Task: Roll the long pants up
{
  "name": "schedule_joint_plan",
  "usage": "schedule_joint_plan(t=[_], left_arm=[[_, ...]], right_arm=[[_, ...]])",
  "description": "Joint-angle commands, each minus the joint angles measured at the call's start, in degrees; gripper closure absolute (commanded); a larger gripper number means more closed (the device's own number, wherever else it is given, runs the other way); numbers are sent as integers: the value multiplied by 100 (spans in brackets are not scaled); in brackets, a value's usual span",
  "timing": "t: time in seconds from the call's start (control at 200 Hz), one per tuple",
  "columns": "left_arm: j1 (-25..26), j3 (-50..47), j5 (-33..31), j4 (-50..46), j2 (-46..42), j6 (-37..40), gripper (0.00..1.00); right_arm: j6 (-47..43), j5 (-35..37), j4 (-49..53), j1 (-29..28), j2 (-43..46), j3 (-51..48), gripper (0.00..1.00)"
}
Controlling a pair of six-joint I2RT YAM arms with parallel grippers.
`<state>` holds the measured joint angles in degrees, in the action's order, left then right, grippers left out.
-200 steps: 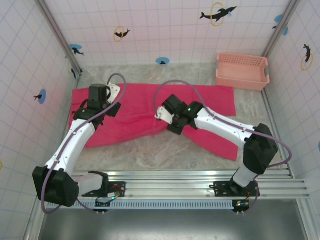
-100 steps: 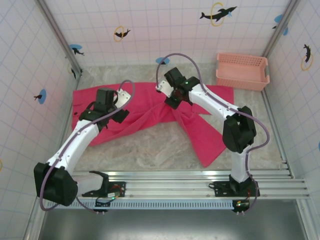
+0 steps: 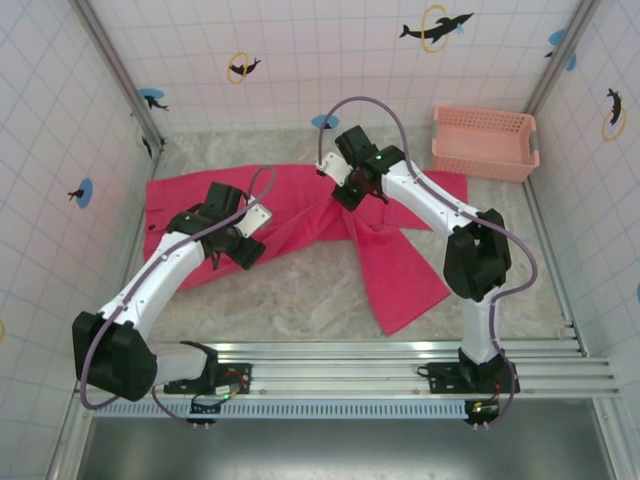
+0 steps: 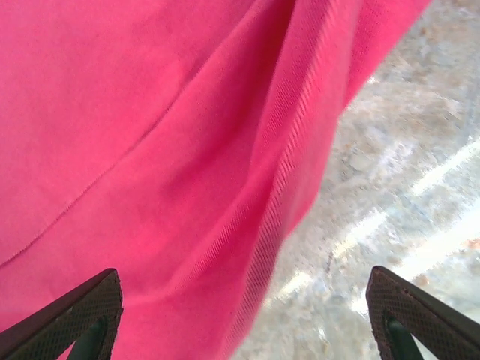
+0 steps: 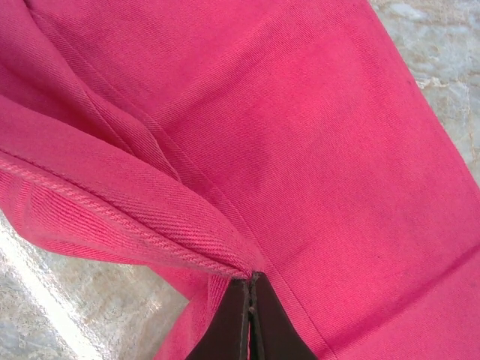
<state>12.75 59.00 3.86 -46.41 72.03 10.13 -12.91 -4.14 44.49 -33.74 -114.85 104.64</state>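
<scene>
Overhead, the bright magenta-red cloth long pants (image 3: 300, 215) lie across the worktop (image 3: 300, 305), one leg just dragged rearward by the right jaws. Left wrist: left jaws apart above the cloth. Right wrist: clamped on a hem; rolling looks unstarted.

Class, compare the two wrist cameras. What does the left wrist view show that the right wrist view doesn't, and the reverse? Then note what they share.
Left wrist view: the left gripper is open, jaws wide apart, over a hemmed edge of the long pants. Right wrist view: the right gripper is shut, pinching a stitched fold of the cloth. Shared: magenta fabric lying on the marbled table.
</scene>
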Motion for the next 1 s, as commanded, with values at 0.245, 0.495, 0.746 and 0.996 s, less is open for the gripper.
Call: schedule_joint_plan(t=[0.245, 0.495, 0.746, 0.996], left_arm=[[30, 158, -397, -767, 518, -454, 13], [41, 201, -721, -696, 992, -472, 23], [-237, 482, -1888, -923, 2028, -856, 100], [-538, 488, -1939, -740, 1540, -846, 100]], right_arm=[[86, -19, -20, 85, 26, 203, 100], [132, -117, -48, 157, 112, 181, 100], [131, -173, -81, 265, 402, -72, 100], [55, -232, -34, 408, 789, -515, 100]])
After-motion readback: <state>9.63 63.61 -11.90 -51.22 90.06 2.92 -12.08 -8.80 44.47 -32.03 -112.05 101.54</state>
